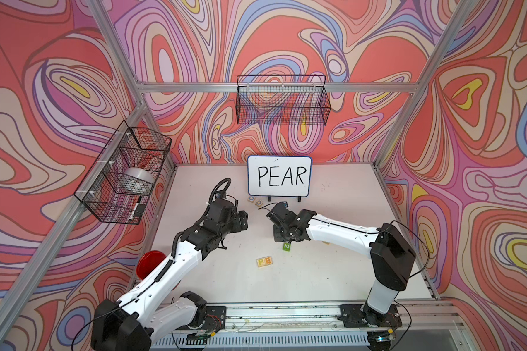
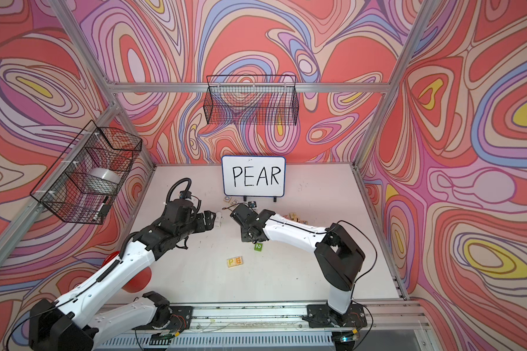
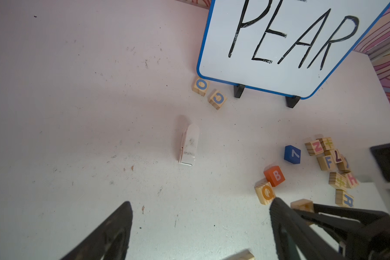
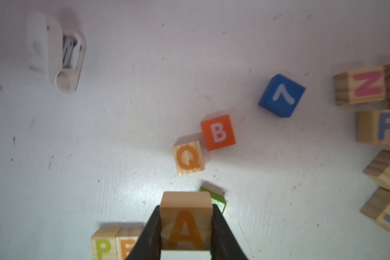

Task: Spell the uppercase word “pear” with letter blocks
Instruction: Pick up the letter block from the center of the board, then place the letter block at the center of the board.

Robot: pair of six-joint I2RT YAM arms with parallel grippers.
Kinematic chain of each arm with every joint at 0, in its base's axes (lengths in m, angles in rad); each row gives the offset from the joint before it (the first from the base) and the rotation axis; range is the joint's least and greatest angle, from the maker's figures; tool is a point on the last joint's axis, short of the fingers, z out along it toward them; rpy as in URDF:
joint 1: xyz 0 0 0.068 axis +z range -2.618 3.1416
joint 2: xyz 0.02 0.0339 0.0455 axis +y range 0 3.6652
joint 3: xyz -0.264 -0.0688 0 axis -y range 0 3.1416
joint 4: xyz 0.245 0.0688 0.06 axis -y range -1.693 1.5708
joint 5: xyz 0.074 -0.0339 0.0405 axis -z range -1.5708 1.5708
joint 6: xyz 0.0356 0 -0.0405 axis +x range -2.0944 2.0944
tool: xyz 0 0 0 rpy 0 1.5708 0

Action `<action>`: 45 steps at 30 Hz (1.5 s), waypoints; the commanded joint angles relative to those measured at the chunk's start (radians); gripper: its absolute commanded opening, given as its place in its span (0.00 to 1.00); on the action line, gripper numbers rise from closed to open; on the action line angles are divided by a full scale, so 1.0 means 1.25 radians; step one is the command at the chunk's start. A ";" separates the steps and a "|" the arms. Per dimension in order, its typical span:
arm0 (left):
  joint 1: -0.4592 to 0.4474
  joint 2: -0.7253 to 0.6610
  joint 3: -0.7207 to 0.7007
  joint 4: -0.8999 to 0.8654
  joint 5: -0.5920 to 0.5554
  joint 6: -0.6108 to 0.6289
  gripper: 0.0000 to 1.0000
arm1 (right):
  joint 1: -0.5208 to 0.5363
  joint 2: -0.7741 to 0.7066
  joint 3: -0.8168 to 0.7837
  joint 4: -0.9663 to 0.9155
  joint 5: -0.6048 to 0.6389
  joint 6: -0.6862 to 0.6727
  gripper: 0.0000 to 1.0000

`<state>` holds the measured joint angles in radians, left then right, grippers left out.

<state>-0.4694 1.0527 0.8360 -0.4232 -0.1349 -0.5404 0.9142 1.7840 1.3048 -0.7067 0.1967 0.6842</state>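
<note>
In both top views my right arm hides the catch, with the P block (image 1: 260,262) and E block (image 1: 267,260) side by side at lower centre; in the right wrist view my right gripper (image 4: 186,227) clamps the pale A block (image 4: 186,225), seemingly lifted, while my left gripper (image 3: 200,225) gapes.

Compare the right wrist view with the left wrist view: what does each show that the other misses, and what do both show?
Only the right wrist view shows the letter A on the block in the right claw, with the P block and E block side by side below it.

Only the left wrist view shows the PEAR board, the O block, the C block and the open left claw.

Both show the Q block, red B cube, blue 7 cube and the white clip-like item.
</note>
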 commanded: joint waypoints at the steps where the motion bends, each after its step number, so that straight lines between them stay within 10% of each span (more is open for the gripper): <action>1: 0.003 -0.041 -0.026 -0.045 0.008 -0.028 0.91 | 0.039 0.019 -0.014 0.018 -0.034 -0.040 0.31; 45: 0.001 -0.192 -0.099 -0.074 -0.011 -0.065 0.92 | 0.107 0.066 -0.086 0.039 -0.044 0.016 0.44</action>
<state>-0.4694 0.8131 0.7166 -0.4915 -0.1318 -0.6071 1.0424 1.8793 1.1980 -0.6415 0.1139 0.6971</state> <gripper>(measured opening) 0.921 0.439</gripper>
